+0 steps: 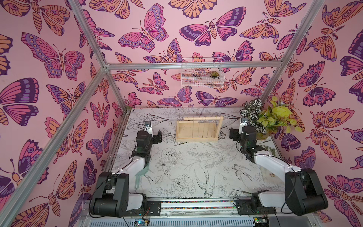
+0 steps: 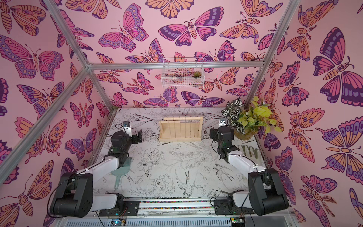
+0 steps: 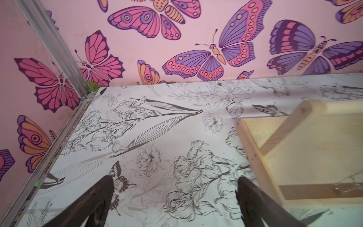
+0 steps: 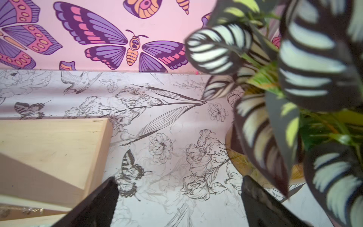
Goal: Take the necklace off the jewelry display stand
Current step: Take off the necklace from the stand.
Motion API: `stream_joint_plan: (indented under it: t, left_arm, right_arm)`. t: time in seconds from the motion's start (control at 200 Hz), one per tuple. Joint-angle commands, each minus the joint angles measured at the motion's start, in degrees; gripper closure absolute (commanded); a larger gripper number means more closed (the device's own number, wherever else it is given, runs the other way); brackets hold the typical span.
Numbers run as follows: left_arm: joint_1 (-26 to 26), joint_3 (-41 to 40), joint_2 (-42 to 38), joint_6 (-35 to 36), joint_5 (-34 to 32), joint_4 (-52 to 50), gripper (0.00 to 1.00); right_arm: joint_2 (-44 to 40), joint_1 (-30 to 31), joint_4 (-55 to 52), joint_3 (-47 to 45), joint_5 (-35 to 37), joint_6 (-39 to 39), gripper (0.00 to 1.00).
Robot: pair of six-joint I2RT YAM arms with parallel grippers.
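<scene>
At far middle of table: jewelry display stand, pale wood, base board flat on the printed surface. Long axis left to right, parallel to the back wall. Crossbar on top at the far side, open face toward the arm bases. In both top views, several thin necklaces hung side by side from the crossbar, straight down to the base board. Too fine to tell one from another.

Left gripper just beside the stand's left end – jaws spread wide, nothing between them but bare table. One dark finger seemingly close to the corner of the base board in the left wrist view, but well above board height; no contact. A bit of chain in sight on the wood near that corner.

Right gripper just beside the stand's right end, between stand and potted plant. Jaws likewise wide apart, empty, above the table. Striped leaves close to one finger; touching or not, cannot tell.
</scene>
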Motion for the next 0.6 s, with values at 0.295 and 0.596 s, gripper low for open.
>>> stream_joint_plan:
  t: [0.295, 0.596]
  left_arm:
    - [-19.9, 14.3, 3.2, 0.6, -5.1, -14.2, 0.01]
    - [-27.1, 20.5, 6.1, -2.4, -10.6, -14.4, 0.0]
  right_arm:
    - [0.2, 5.2, -25.8, 7.3, 15.9, 11.0, 0.01]
    - [-4.6, 5.1, -28.6, 4.6, 12.2, 16.4, 0.07]
